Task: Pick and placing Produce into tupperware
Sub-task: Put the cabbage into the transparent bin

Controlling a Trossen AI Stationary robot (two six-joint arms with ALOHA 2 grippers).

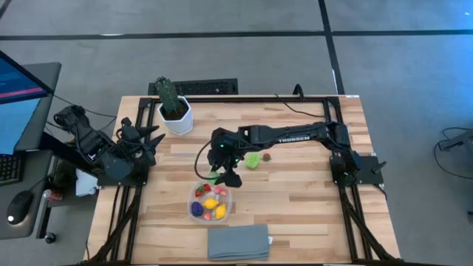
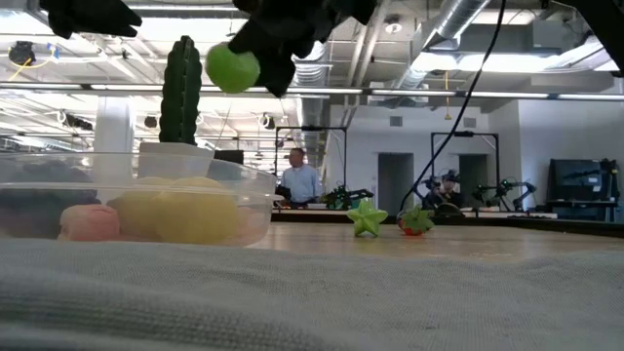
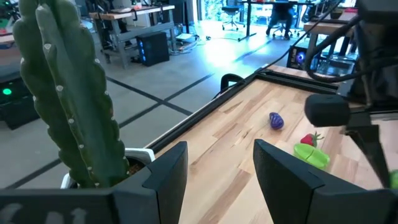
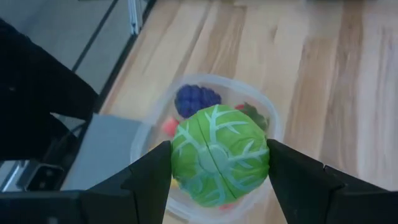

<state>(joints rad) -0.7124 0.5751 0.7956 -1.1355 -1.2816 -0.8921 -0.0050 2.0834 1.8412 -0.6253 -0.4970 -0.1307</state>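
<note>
right gripper (image 4: 219,163) clamped on green cabbage (image 4: 219,154) | over tupperware (image 4: 271,118) near table's front edge | left gripper (image 3: 214,171) loose, far-left corner

Your right arm is reaching from its base at the right edge across the middle of the worktop, its long link lying nearly level and its wrist bending down. Your right end effector (image 4: 217,165) is hanging in the air above the worktop, and its two dark fingers (image 4: 149,177) are pressing on either side of a round green piece of produce (image 4: 219,162), which is sitting between them clear of the surface. Your left arm is waiting folded at the left edge of the worktop, and your left end effector (image 3: 214,177) is pointing inward with its fingers (image 3: 165,177) standing apart, gripping nothing.
</note>
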